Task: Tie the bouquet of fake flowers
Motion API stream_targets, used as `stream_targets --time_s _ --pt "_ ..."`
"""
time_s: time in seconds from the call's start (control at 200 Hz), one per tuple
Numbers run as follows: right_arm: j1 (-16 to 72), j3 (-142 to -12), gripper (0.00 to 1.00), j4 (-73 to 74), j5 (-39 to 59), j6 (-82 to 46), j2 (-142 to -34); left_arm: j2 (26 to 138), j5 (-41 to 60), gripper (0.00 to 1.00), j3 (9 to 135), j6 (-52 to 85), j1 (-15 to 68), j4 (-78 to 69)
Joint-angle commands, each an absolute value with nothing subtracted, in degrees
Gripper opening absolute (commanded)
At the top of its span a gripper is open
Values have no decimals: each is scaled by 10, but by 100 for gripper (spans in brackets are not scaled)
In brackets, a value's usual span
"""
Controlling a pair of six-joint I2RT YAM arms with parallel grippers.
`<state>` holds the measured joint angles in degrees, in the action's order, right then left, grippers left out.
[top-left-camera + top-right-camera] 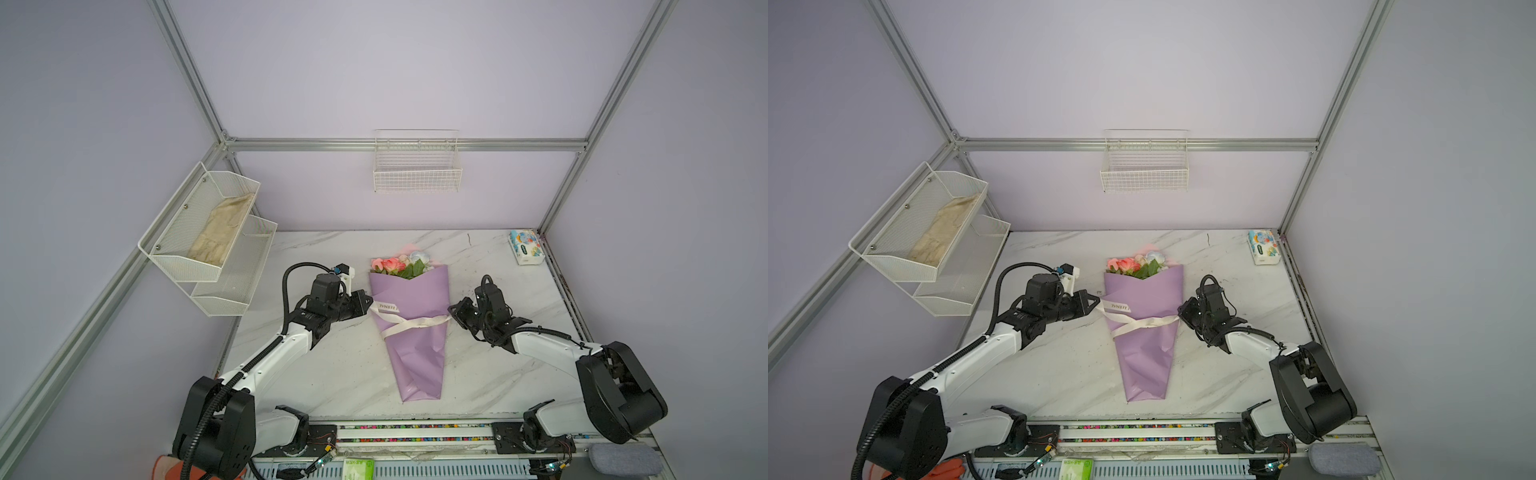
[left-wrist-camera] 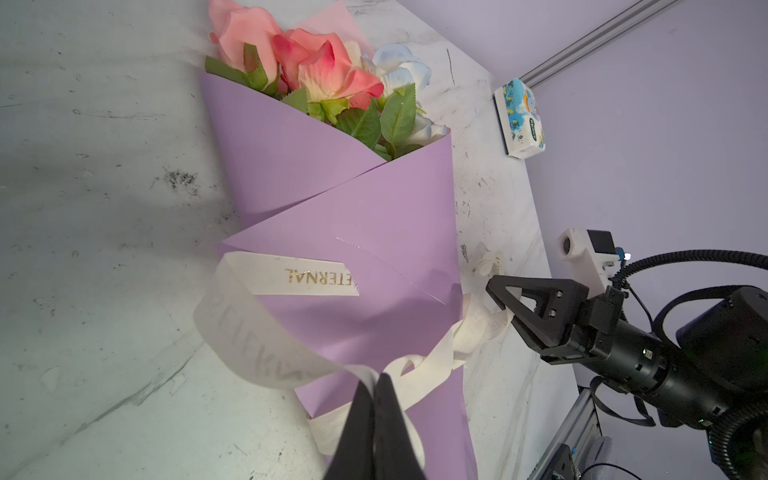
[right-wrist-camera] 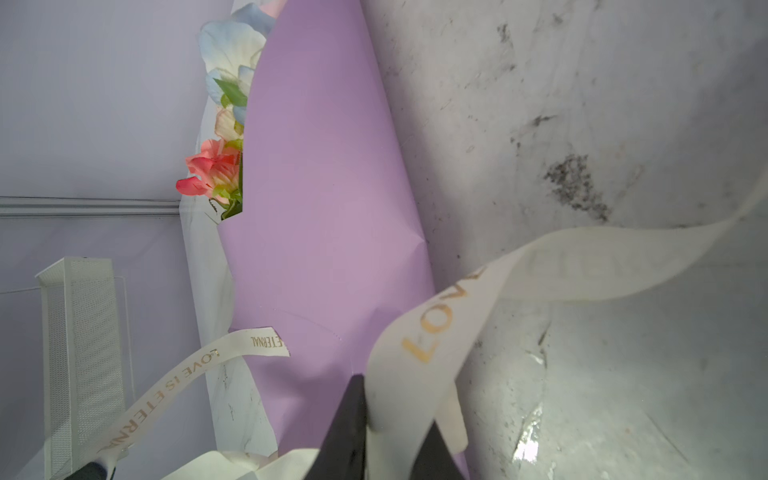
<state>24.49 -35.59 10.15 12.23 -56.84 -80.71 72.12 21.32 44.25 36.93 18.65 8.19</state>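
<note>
The bouquet of fake flowers [image 1: 409, 349] [image 1: 1144, 353] lies on the marble table, wrapped in a lilac paper cone. Its pink, white and pale blue roses [image 2: 324, 70] point to the back wall. A cream lettered ribbon [image 1: 415, 323] [image 1: 1148, 322] crosses the middle of the cone, with one loose end lying on the paper. At the cone's left edge my left gripper [image 1: 370, 302] [image 2: 380, 376] is shut on the ribbon [image 2: 266, 345]. My right gripper [image 1: 451, 311] [image 3: 395, 403] sits at the cone's right edge, part open around the ribbon [image 3: 436, 328], which runs between its fingers.
A tissue pack [image 1: 526, 248] lies at the back right corner. A wire basket [image 1: 417, 166] hangs on the back wall. A white mesh shelf [image 1: 208, 232] holding a cloth is on the left wall. A grey pad [image 1: 623, 459] rests by the front rail.
</note>
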Motion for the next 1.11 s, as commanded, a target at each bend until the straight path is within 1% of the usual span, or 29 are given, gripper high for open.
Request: stream_targets --time_s 0.0,0.05,0.11,0.225,0.315,0.36,0.465,0.585,0.71,0.86,0.97,1.1 --pt "248 -367 9 93 113 -554 -818 722 229 0 423 373 182 62" --pt "248 -369 7 94 113 -550 -821 722 231 0 423 372 181 63" --pt "248 -367 0 106 112 -547 -817 720 230 0 423 372 181 62" --pt "249 -376 0 69 54 -524 -791 713 202 0 423 367 181 81" --pt "249 -398 0 7 -18 -476 -760 698 136 0 419 357 181 125" --pt "249 -403 0 -11 -43 -467 -746 689 83 0 416 348 181 158" --pt "248 -409 0 -28 -60 -436 -732 675 -29 0 416 335 181 248" --pt "249 -420 0 -65 -85 -410 -725 662 -98 0 410 330 181 310" --pt "248 -428 0 -87 -119 -397 -717 654 -107 0 405 322 180 340" --pt "248 -431 0 -102 -144 -394 -721 638 -101 0 384 356 173 342" --pt "242 -432 0 -107 -148 -395 -727 632 -127 0 375 376 158 357" --pt "214 -427 0 -105 -138 -389 -724 635 -141 0 378 381 122 381"
